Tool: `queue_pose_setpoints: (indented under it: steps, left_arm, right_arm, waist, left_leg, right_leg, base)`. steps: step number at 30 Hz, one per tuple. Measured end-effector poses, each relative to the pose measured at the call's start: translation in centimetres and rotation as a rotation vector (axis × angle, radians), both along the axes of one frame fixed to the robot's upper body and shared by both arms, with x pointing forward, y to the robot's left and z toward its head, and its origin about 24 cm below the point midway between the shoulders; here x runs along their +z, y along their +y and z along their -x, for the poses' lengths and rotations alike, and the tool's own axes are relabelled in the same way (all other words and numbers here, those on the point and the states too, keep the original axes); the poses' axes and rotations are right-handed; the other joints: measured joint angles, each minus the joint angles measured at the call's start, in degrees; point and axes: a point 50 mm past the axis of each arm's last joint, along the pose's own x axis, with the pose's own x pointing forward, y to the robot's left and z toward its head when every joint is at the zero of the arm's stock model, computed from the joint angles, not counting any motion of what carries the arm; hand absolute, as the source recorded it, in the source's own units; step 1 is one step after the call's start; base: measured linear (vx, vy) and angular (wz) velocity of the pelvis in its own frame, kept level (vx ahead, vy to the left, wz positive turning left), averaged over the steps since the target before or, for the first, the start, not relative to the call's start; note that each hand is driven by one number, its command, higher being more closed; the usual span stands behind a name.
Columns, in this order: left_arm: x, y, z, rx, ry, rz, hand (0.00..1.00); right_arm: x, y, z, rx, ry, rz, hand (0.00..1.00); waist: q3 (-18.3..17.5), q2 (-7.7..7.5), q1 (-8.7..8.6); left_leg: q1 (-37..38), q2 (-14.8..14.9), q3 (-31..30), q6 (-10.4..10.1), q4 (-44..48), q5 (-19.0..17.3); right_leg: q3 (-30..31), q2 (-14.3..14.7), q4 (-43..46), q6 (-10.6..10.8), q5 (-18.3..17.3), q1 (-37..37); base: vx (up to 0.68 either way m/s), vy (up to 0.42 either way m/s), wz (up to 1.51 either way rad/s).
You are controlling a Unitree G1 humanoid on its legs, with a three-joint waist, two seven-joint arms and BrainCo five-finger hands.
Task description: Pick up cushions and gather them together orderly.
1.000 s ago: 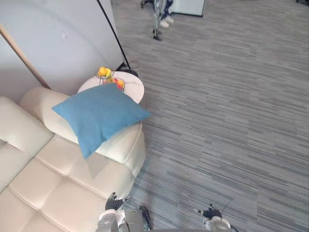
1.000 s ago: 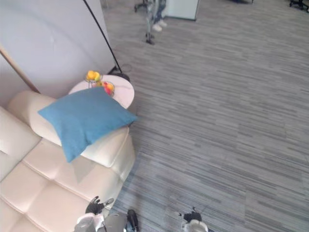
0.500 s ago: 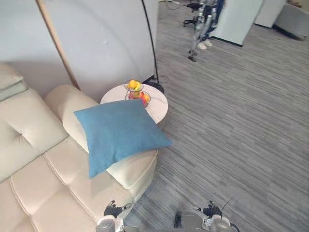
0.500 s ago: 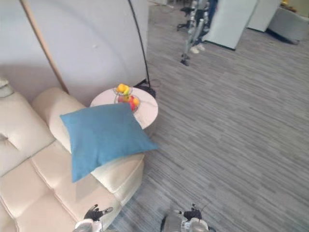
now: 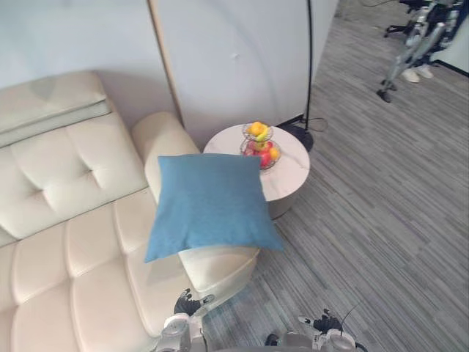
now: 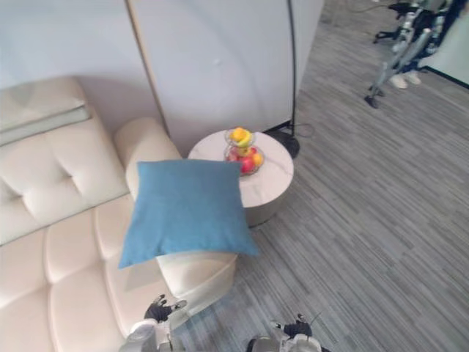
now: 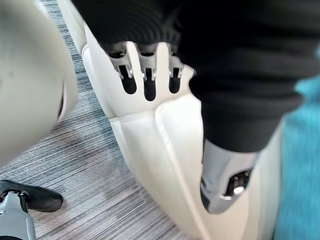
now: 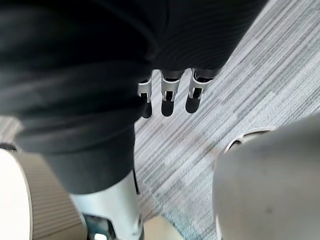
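Observation:
A blue square cushion [image 5: 209, 205] lies tilted on the arm of a cream leather sofa [image 5: 73, 220], one corner hanging over the arm's outer side. In the left wrist view its teal edge [image 7: 306, 150] shows past the sofa's side [image 7: 165, 135]. My left hand [image 5: 187, 302] hangs low beside the sofa's front corner, below the cushion and apart from it, fingers relaxed and empty. Over the carpet, further right, my right hand [image 5: 322, 323] hangs low, relaxed and empty too.
A round white side table [image 5: 289, 172] with a wire basket of fruit [image 5: 258, 143] stands right behind the sofa arm. A black floor-lamp pole [image 5: 308, 59] rises by a pale partition wall [image 5: 234, 59]. A person's legs [image 5: 410, 55] show far right on grey carpet [image 5: 381, 220].
The whole picture has swung, so the camera has turned left and more of the sofa shows. The cushion and table have kept their places, but both hands have moved.

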Motion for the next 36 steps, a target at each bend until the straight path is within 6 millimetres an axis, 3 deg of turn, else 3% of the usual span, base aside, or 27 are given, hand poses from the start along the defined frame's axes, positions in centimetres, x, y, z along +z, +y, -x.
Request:
queue_pose_setpoints:
  steps: [3, 8, 10, 14, 15, 18, 23, 30, 36]
  left_arm:
    - [0.0, 0.7, 0.0, 0.001, 0.002, -0.018, 0.0]
    - [-0.4, 2.8, 1.8, 0.043, 0.049, -0.063, 0.0]
    - [-0.4, 3.5, 2.2, 0.077, 0.056, -0.073, 0.0]
    - [0.0, 6.2, 2.6, 0.162, 0.048, -0.118, 0.0]
    - [0.8, 7.9, 2.0, 0.185, 0.008, -0.162, 0.0]
    - [3.0, 11.0, 0.2, 0.22, -0.103, -0.243, 0.0]
    - [6.1, 13.5, -2.2, 0.284, -0.277, -0.298, 0.0]
    - [9.0, 13.6, -6.5, 0.361, -0.433, -0.288, 0.0]
    - [14.7, 9.8, -14.8, 0.238, -0.674, -0.24, 0.0]
  right_arm:
    - [0.0, 0.5, -0.2, 0.002, -0.005, -0.012, 0.0]
    - [0.0, 0.4, -0.1, -0.018, -0.006, -0.011, 0.0]
    - [0.4, -0.4, -0.6, -0.056, -0.039, 0.004, 0.0]
    - [3.1, -3.8, -3.4, -0.068, -0.189, 0.122, 0.0]
    - [4.7, -5.8, -4.6, -0.078, -0.265, 0.187, 0.0]
    - [7.0, -8.1, -6.8, -0.082, -0.358, 0.272, 0.0]
    - [8.8, -8.8, -9.4, -0.067, -0.434, 0.302, 0.0]
    - [11.8, -7.2, -14.3, -0.069, -0.586, 0.266, 0.0]
    - [17.2, -3.8, -20.8, -0.013, -0.78, 0.213, 0.0]
  waist:
    - [-0.05, -0.63, 0.48]
    - [-2.14, -1.07, 0.38]
    - [-2.18, -1.17, 0.44]
    - [-2.55, -1.25, 0.34]
    - [-3.28, -1.24, 0.29]
    - [-3.65, -1.32, 0.28]
    - [-3.74, -1.21, 0.38]
    - [-2.91, -1.29, 0.65]
    - [4.15, -1.44, 1.04]
  left_leg:
    - [1.11, -2.25, -0.03, 0.37, -3.72, 0.57]
    - [4.69, -6.17, 0.03, 1.28, -11.79, 3.99]
    - [5.5, -6.74, -0.07, 1.35, -13.82, 5.17]
    - [6.21, -7.52, -0.56, 1.28, -16.95, 7.09]
    - [6.47, -7.83, -1.31, 1.25, -18.92, 8.27]
    - [6.35, -8.07, -2.4, 1.36, -21.3, 9.93]
    - [4.12, -8.81, -5.3, 1.86, -22.74, 11.32]
    - [0.47, -9.31, -8.33, 2.5, -22.73, 12.36]
    - [-5.78, -9.15, -10.62, 3.02, -21.96, 14.41]
  right_leg:
    - [0.12, -0.67, -3.29, 0.73, 2.45, 0.86]
    - [0.35, -2.14, -8.61, 2.37, 5.15, 3.74]
    - [0.15, -2.17, -9.5, 2.29, 5.8, 3.75]
    - [-0.15, -2.07, -9.94, 2.09, 6.21, 3.75]
    - [-0.53, -1.79, -10.99, 2.03, 6.92, 3.59]
    - [-1.0, -1.19, -12.83, 1.65, 8.17, 3.55]
    - [-1.18, -0.97, -15.04, 1.49, 9.76, 2.03]
    - [-1.37, -0.44, -18.8, 1.03, 12.28, 0.59]
    - [-1.5, -0.26, -19.11, 0.21, 14.23, -4.31]
  base:
    - [0.0, 0.132, 0.1]
    - [-0.02, 0.076, 0.02]
    - [-0.01, 0.019, 0.06]
    - [-0.05, -0.003, 0.05]
    - [-0.02, -0.02, 0.12]
    - [-0.05, -0.024, 0.1]
    - [-0.05, -0.007, 0.07]
    - [-0.02, -0.009, 0.08]
    - [-0.07, -0.014, 0.08]
